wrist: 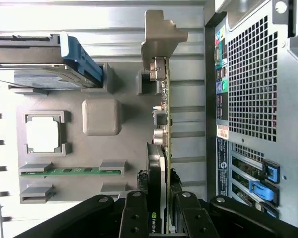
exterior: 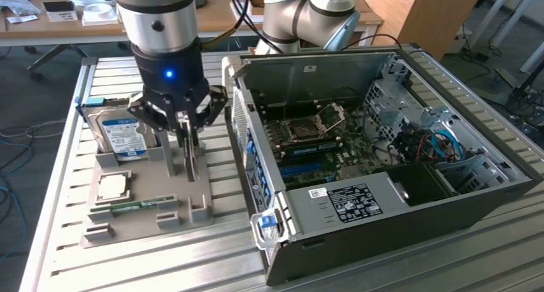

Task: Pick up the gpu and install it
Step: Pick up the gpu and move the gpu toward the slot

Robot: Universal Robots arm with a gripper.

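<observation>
The gripper [wrist: 159,220], fingers half closed, clamps the upright gpu [wrist: 165,119] above its gray tray [wrist: 134,148]; nothing is installed yet in the computer case [exterior: 357,203] on the exterior view's right.

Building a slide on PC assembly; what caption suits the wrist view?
Gripper closed on the upright gpu above its grey tray, beside the computer case.
</observation>
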